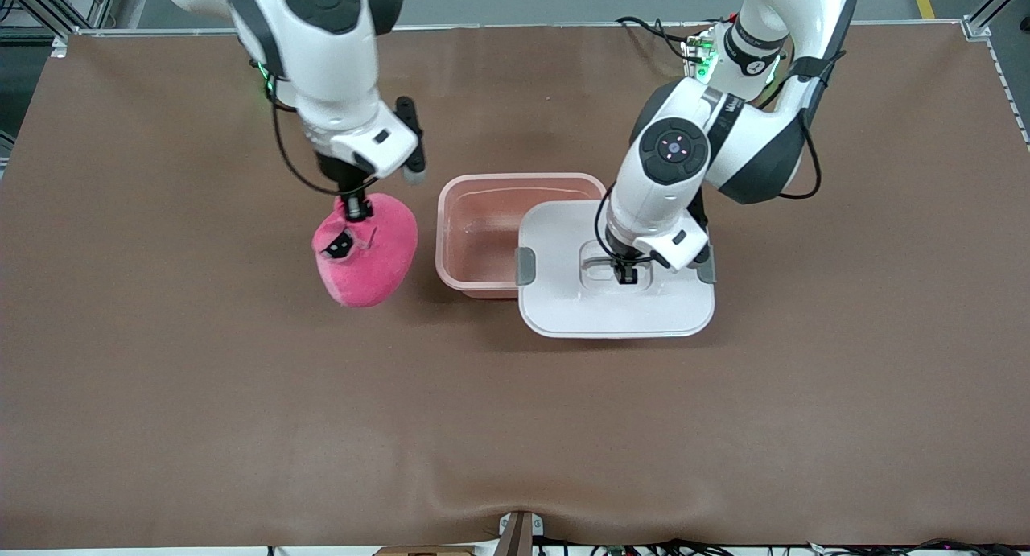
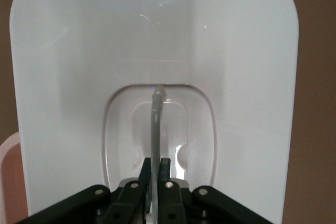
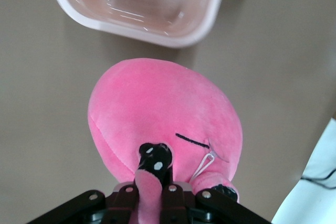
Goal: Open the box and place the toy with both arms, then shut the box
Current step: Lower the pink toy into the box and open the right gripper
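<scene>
The right tool (image 1: 355,207) is clamped on the pink toy (image 1: 366,250), holding it above the brown surface (image 1: 161,379) beside the open box (image 1: 483,226), toward the right arm's end. The left tool (image 1: 626,273) pinches the handle (image 2: 156,124) of the white lid (image 1: 615,298), which overlaps the box's edge nearest the left arm.

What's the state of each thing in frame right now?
Translucent pink plastic box: open, nothing inside.
White lid with grey clips: off, overlapping the box rim toward the left arm's end, gripped by its clear handle.
Bright pink plush toy: gripped, beside the box.
Left gripper: jaws shut on the handle.
Right gripper: jaws shut on the toy.
</scene>
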`<state>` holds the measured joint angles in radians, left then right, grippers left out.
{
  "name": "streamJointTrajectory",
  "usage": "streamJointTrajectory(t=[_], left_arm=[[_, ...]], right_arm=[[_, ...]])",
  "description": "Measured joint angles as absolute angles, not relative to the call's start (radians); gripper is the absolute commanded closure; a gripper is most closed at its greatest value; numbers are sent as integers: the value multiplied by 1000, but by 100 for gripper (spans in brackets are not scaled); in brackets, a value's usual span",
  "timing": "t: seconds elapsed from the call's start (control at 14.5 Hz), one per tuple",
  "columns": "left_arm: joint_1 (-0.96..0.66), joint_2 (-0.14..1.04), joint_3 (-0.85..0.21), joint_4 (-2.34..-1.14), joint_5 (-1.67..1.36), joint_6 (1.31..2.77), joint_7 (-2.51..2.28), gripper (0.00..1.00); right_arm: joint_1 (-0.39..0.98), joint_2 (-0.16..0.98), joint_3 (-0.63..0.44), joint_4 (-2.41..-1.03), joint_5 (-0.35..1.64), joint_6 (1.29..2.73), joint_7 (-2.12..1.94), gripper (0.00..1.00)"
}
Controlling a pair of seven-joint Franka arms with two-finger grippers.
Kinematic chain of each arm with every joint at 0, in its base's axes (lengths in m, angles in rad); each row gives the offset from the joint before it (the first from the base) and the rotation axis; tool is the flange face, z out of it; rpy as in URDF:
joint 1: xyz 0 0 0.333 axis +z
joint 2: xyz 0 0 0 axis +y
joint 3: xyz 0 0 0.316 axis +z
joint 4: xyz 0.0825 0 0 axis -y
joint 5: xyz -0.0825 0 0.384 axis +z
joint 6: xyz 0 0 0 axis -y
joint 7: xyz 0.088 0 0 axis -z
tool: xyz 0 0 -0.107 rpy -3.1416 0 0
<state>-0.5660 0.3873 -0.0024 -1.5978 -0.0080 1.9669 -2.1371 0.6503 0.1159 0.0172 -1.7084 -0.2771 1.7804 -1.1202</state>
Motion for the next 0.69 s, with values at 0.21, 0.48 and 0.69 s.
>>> streamJointTrajectory(t=[0.21,0.48,0.69], left_arm=[[-553,385,-3,-1599,18,1967,-2137,100],[-507,376,-3,-1612,54,1981,-2128,100],[-449,349,-5,-1648,57,1994,-2047,100]], right_arm=[[750,150,18,-1679,-339,1727,-1076,100],[796,169,16,-1639,-381,1670,-1085,100],[904,218,17,-1567,-461,1572,-1085,100]])
